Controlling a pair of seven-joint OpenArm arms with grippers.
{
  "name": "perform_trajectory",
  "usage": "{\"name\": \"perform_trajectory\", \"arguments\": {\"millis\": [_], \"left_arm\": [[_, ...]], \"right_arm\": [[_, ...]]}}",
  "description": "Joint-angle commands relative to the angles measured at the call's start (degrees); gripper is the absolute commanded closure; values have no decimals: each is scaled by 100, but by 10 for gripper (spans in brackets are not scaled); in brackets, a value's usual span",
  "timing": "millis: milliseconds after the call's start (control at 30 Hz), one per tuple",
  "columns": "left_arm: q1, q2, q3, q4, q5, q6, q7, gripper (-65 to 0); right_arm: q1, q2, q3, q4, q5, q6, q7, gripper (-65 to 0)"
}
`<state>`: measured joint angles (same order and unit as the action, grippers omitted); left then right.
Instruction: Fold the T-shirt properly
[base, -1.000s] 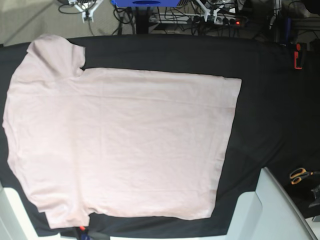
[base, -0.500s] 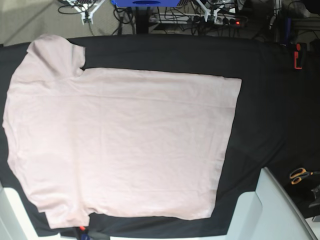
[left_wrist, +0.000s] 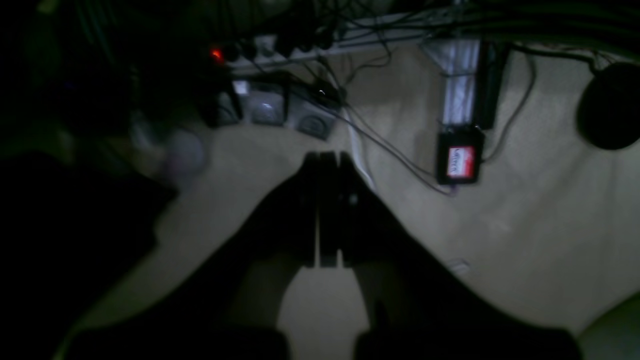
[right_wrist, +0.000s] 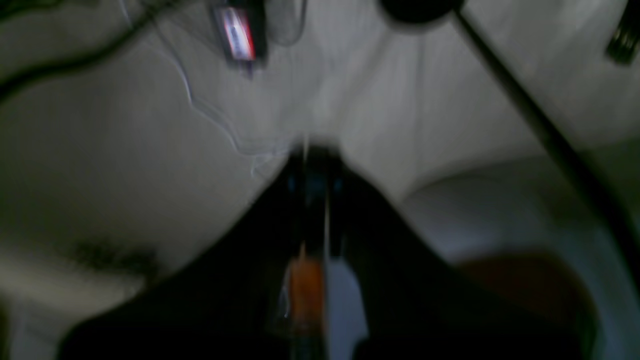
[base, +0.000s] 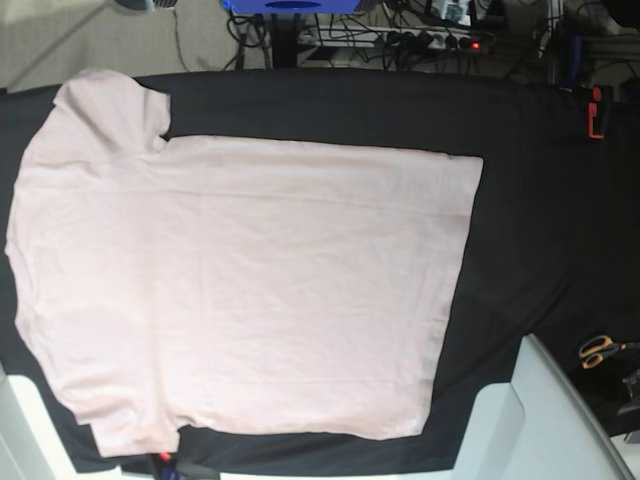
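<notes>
The pale pink T-shirt (base: 240, 280) lies spread flat on the black cloth (base: 530, 200). Its collar end and sleeves are at the left and its hem at the right. Neither gripper shows in the base view. In the left wrist view the left gripper (left_wrist: 327, 160) is shut and empty, its dark fingers pressed together over the floor and cables. The right wrist view is blurred. There the right gripper (right_wrist: 312, 155) is also shut with nothing in it, above pale floor. The T-shirt is out of both wrist views.
Orange-handled scissors (base: 598, 350) lie at the right edge and a red and black tool (base: 596, 112) at the far right. Pale grey arm housings rise at the bottom right (base: 540, 420) and bottom left (base: 12, 430). A power strip (base: 440, 40) and cables lie beyond the table.
The white parts seen at the top edge of the base view have moved out of the frame. The T-shirt has not moved.
</notes>
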<state>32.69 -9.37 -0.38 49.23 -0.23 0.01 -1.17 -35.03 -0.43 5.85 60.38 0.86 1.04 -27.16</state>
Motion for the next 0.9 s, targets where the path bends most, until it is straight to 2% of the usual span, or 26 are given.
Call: {"name": "perform_trajectory", "arguments": {"millis": [0,100,200,367,467,567,633,700,767,800,867], "left_arm": [[226,-70,-19,321,-25,12,-81,0],[709,-228,-19,1297,-52,12,-81,0],[1228,-483,-19,2492,-439,-5,-72,0],[1966,-1037,-107,4523,-1344,3,-72,0],[2177,-1160,-573,5340,-1854,3,-63,0],[2160,-1151,-1179,5701,-2223,-5,-11,0],[1958,-1178,-1566,5859,-2716,-23,411,0],[1729,-1239,-1935,5877,-3392,-173,1062,-54],[1483,-1354,-2331,5850,-3955,-656,1756,-81],[1377,-1362,-2524,5833,-4096,-955,2064,-74],[1166,-1318,-2885,5833,-4122,-1509,2460,-46]], "right_arm": [[-150,56,185,542,-73,-91,-199,0],[-546,47,536,1826,-73,-91,-788,0],[-880,47,800,2933,-73,-82,-1227,0],[-1328,29,1248,4771,-73,-64,-1561,0],[-1249,-252,1574,5474,-73,32,-1517,0],[-555,-436,2083,5500,-3,824,-1596,-12],[-124,-533,2602,5492,481,1720,-1860,-68],[272,-516,3182,5474,1342,2687,-2317,-141],[597,-507,3815,5386,2239,3575,-2836,-203],[790,-507,4167,5289,2635,3896,-3100,-239],[1151,-498,4826,5035,3241,3896,-3592,-318]]}}
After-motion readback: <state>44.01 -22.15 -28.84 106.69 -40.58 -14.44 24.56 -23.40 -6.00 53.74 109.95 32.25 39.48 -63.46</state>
